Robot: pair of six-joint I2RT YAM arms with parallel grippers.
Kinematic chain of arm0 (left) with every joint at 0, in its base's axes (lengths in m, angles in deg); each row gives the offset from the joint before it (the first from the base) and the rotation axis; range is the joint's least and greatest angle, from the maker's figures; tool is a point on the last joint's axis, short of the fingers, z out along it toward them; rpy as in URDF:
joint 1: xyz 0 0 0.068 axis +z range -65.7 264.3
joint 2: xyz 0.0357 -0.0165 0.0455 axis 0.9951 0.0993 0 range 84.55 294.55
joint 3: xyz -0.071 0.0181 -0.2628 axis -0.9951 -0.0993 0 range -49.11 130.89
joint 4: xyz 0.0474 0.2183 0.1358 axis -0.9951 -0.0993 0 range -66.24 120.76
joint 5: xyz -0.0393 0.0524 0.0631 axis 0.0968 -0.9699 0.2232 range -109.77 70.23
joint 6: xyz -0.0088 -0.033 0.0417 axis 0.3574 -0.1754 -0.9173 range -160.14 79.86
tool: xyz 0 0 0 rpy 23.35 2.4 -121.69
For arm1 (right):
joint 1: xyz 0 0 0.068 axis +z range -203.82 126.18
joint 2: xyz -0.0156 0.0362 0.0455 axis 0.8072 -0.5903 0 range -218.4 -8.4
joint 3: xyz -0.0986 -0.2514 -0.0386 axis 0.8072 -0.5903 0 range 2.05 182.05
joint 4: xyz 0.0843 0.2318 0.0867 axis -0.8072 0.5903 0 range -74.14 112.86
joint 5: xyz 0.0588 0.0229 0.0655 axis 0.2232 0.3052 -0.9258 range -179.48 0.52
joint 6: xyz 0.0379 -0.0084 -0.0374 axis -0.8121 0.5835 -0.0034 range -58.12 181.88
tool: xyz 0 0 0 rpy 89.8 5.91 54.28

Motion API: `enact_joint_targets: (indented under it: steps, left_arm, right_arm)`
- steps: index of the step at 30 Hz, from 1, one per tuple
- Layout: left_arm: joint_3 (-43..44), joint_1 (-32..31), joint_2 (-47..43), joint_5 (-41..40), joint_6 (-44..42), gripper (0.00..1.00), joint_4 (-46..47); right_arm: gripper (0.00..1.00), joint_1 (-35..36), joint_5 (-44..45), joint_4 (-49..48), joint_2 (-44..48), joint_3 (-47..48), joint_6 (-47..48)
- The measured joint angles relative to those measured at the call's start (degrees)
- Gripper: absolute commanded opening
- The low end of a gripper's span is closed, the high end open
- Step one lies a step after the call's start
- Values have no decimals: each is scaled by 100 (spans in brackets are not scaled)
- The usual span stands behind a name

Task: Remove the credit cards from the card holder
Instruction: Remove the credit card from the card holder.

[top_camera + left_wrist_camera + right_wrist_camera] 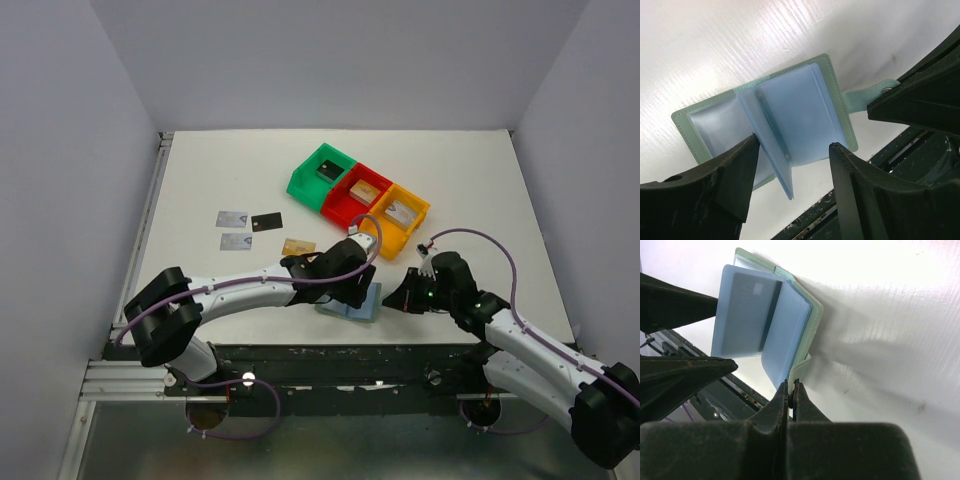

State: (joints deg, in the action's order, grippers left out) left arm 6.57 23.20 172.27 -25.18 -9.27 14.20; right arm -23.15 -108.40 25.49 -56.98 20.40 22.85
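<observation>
right pincer [791, 386] clenches card holder [805, 100] strap [860, 97] | left pincer [794, 142] released | strap points right

Top cam: high, near side, looks down over whole desk [220, 170]. Wrist cams: close-up, low, from opposite sides; both share open card holder [790, 110] at desk's near edge.

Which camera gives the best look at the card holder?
Left wrist: the card holder lies open and nearly whole, its clear sleeves visible below the left gripper. Right wrist sees it steeply from the side, its tab pinched by the right gripper. Top external shows only its lower part, since the left gripper covers the rest.
</observation>
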Motion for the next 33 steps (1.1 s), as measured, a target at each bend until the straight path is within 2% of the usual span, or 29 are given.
enact_joint_targets:
  steps: [19, 33]
  left_arm:
    - [-199, 0, -321, -551, -24, 67, -192]
    - [-229, -4, -323, 476, -221, 66, 448]
  right_arm:
    - [0, 0, 2, 4, -63, 4, 4]
    - [0, 2, 0, 0, -131, 4, 4]
